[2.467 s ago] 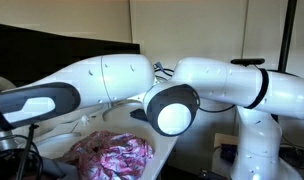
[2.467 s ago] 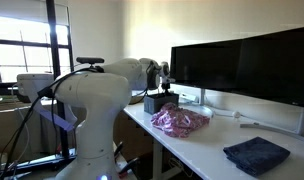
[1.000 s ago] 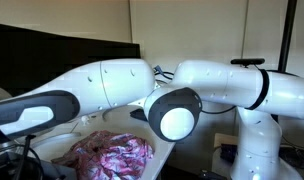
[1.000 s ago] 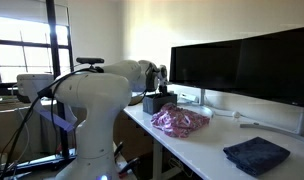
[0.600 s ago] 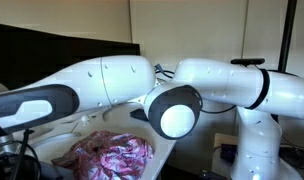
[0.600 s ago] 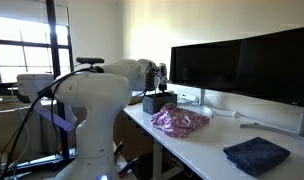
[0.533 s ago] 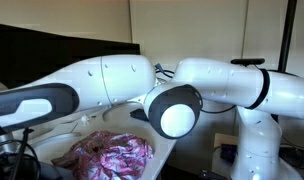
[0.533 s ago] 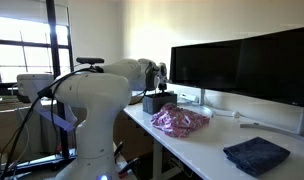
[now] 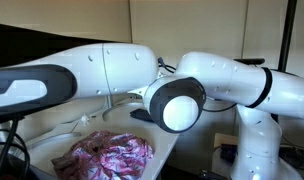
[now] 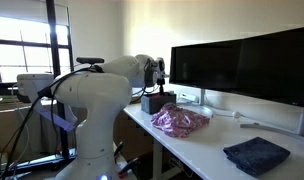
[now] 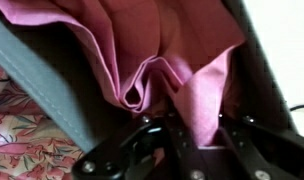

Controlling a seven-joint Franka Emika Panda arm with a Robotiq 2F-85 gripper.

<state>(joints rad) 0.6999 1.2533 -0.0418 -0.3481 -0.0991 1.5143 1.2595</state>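
In the wrist view my gripper [image 11: 197, 125] is shut on a fold of plain pink cloth [image 11: 162, 50], which bunches up between the two dark fingers [image 11: 152, 140]. The cloth lies in a dark grey box [image 11: 52, 75]. A floral pink cloth [image 11: 17, 125] shows at the lower left. In both exterior views that floral cloth [image 9: 112, 155] [image 10: 180, 120] lies crumpled on the white desk [image 10: 207, 150]. In an exterior view the gripper [image 10: 160, 88] hangs just above the dark box [image 10: 152, 102]. The arm hides gripper and box in the view from the other side.
Two large monitors [image 10: 242, 65] stand along the back of the desk. A folded dark blue cloth [image 10: 256, 154] lies near the desk's front end. The robot's white base [image 10: 87, 120] stands beside the desk, with cables [image 10: 32, 120] hanging off it.
The forearm has risen and swung a little in the exterior views, and the wrist stands slightly higher over the box. The cloths on the desk have not moved.
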